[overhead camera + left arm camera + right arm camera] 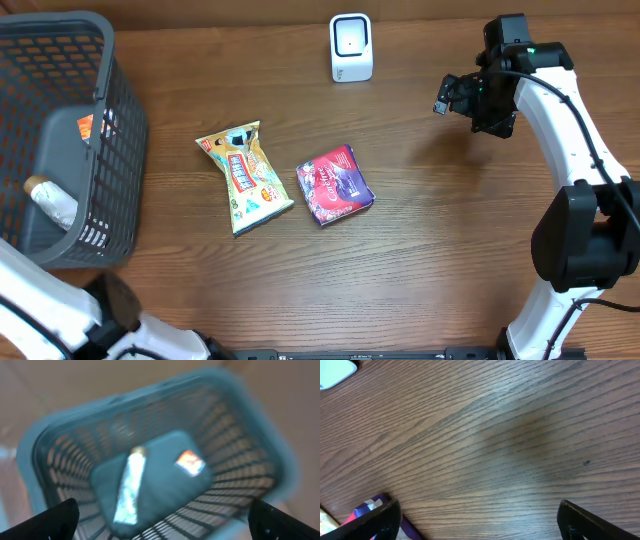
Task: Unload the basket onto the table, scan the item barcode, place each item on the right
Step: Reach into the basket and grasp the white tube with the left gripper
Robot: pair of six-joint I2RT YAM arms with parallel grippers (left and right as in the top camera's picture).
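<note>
Left wrist view blurred. In basket [60, 470] I make out a pale tube [129, 490], orange label [190, 462]. Gaping, empty: left gripper [167, 522], right gripper [485, 521]. On table [420, 260]: yellow bag [245, 177], purple pack [334, 185], side by side.

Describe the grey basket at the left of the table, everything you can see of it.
The basket looks like dark grey plastic. It is rectangular with rounded corners, with slotted lattice walls that rise to a thick rim and a solid floor. It stands upright on the wooden table at the far left, partly cut off by the frame. Inside lie a silvery tube with a tan end and an orange label on the floor. The left wrist view of it is blurred.
</note>
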